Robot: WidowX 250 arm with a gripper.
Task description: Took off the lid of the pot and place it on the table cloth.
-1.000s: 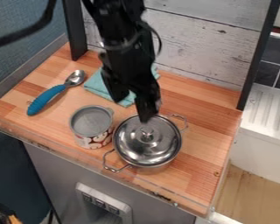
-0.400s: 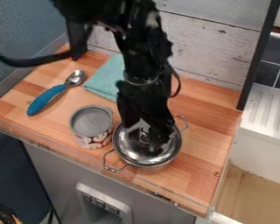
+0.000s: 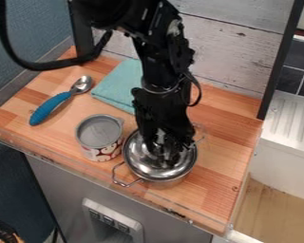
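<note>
Camera view: gripper (image 3: 164,154) has been lowered at the pot lid (image 3: 140,159); whether apart or clamped cannot be told.

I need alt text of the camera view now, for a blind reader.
A black robot gripper hangs low over the lid of a two-handled metal pot on a wooden counter. Beside the pot stands a patterned cup; farther back lie a folded teal cloth and a blue-handled spoon.

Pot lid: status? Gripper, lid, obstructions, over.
Gripper down over lid centre, grip unconfirmed. Lid on pot, not yet on cloth. Mug close beside pot, might crowd a low swing to the cloth.
</note>
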